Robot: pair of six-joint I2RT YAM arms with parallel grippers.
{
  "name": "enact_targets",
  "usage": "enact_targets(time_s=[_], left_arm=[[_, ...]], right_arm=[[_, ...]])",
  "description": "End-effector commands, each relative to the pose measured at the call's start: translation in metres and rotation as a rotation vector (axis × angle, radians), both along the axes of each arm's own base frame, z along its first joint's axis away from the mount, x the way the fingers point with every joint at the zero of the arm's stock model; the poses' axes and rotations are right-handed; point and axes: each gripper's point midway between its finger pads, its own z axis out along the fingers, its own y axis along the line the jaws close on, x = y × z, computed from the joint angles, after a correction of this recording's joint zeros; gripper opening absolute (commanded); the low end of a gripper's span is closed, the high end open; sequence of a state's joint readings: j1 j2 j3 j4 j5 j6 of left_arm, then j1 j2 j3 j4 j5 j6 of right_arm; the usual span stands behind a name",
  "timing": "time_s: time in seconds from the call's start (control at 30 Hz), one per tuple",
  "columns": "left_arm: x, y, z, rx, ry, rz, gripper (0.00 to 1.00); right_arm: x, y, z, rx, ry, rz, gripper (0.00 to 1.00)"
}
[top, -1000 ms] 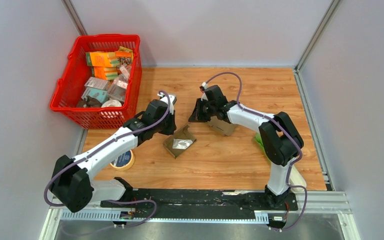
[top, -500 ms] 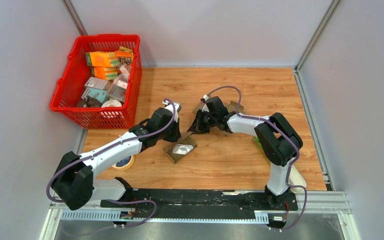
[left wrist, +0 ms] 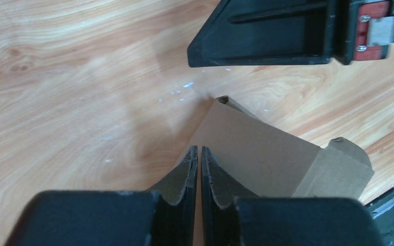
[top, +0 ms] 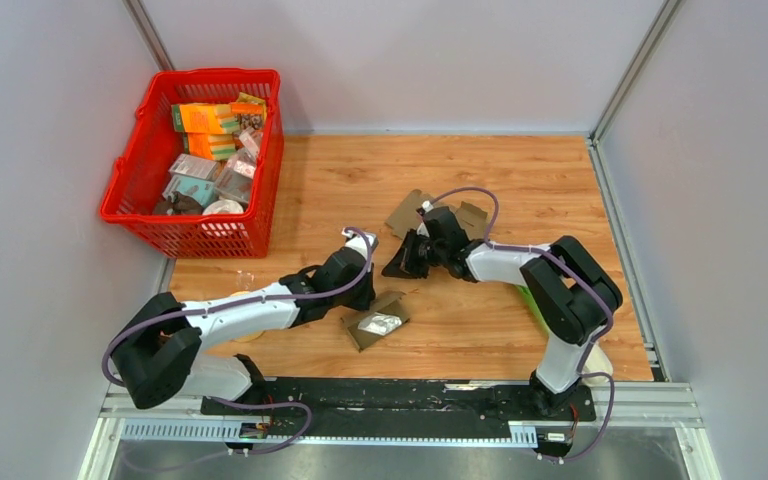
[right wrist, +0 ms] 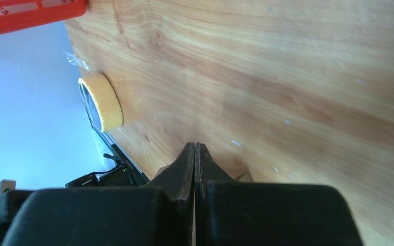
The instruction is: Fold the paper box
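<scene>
The brown paper box lies open on the wood table near the front, with a silvery packet in it. My left gripper is at the box's far left edge. In the left wrist view the fingers are closed on a thin cardboard wall of the box. My right gripper is shut and empty, low over the table just behind the box. It also shows in the left wrist view. Its pads meet with nothing between them.
A red basket full of packets stands at the far left. Flat cardboard pieces lie behind the right arm. A green object lies by the right arm. A tape roll sits near the table's front left edge.
My left gripper moved toward the front right, and the box went with it. My right gripper came down and nearer, uncovering the flat cardboard behind it.
</scene>
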State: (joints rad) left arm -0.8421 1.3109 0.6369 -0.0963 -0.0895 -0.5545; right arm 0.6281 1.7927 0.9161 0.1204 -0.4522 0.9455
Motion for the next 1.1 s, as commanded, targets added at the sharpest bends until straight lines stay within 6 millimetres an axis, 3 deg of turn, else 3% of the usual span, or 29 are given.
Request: enact_targets(time_s=[0.0, 0.07, 0.17, 0.23, 0.27, 0.3, 0.37, 0.4, 0.43, 0.47, 0.5, 0.57, 0.6, 0.63, 0.67, 0.7, 0.8, 0.93, 1.07], left_arm=[[0.01, -0.013, 0.017, -0.021, -0.112, 0.077, 0.13], [0.009, -0.011, 0.017, 0.003, -0.122, 0.092, 0.14], [0.006, -0.004, 0.015, 0.062, -0.157, 0.122, 0.15], [0.006, -0.004, 0.014, 0.077, -0.169, 0.131, 0.16], [0.004, -0.005, 0.012, 0.081, -0.164, 0.128, 0.16], [0.003, -0.006, 0.011, 0.081, -0.16, 0.122, 0.16], [0.003, -0.009, 0.011, 0.078, -0.159, 0.118, 0.16], [0.002, -0.011, 0.012, 0.076, -0.161, 0.114, 0.16], [0.001, -0.011, 0.011, 0.077, -0.158, 0.11, 0.16], [0.002, -0.012, 0.011, 0.076, -0.158, 0.111, 0.17], [0.0, -0.013, 0.012, 0.074, -0.155, 0.105, 0.17], [0.001, -0.014, 0.013, 0.072, -0.157, 0.102, 0.17], [0.001, -0.015, 0.013, 0.071, -0.158, 0.102, 0.17], [0.001, -0.015, 0.013, 0.068, -0.158, 0.103, 0.17], [0.001, -0.015, 0.013, 0.068, -0.157, 0.102, 0.17], [0.001, -0.016, 0.015, 0.061, -0.158, 0.101, 0.17], [0.0, -0.015, 0.015, 0.062, -0.161, 0.098, 0.17], [-0.001, -0.012, 0.015, 0.063, -0.164, 0.1, 0.18], [-0.002, -0.014, 0.015, 0.052, -0.161, 0.098, 0.2]], right_arm=[[0.008, -0.004, 0.019, 0.03, -0.085, -0.082, 0.0], [0.008, -0.011, 0.017, -0.028, -0.084, -0.076, 0.0], [0.012, -0.037, 0.013, -0.214, -0.125, -0.092, 0.01], [0.017, -0.056, 0.019, -0.327, -0.207, -0.087, 0.06], [0.007, -0.068, 0.015, -0.392, -0.186, -0.068, 0.09], [0.01, -0.079, 0.02, -0.446, -0.216, -0.081, 0.14], [-0.002, -0.097, 0.037, -0.5, -0.257, -0.053, 0.2], [-0.009, -0.103, 0.039, -0.51, -0.257, -0.047, 0.28], [-0.015, -0.106, 0.059, -0.477, -0.293, -0.053, 0.35], [-0.028, -0.112, 0.06, -0.478, -0.26, -0.044, 0.43], [-0.038, -0.113, 0.066, -0.454, -0.236, -0.037, 0.57], [-0.059, -0.12, 0.082, -0.396, -0.175, -0.094, 0.66], [-0.071, -0.113, 0.089, -0.326, -0.139, -0.09, 0.72], [-0.084, -0.113, 0.082, -0.284, -0.089, -0.095, 0.73], [-0.089, -0.103, 0.103, -0.174, -0.122, -0.11, 0.74], [-0.106, -0.086, 0.11, -0.068, -0.046, -0.102, 0.74], [-0.122, -0.062, 0.124, 0.046, 0.007, -0.121, 0.73], [-0.116, -0.045, 0.13, 0.094, 0.028, -0.16, 0.69], [-0.11, -0.032, 0.119, 0.094, 0.072, -0.173, 0.62]])
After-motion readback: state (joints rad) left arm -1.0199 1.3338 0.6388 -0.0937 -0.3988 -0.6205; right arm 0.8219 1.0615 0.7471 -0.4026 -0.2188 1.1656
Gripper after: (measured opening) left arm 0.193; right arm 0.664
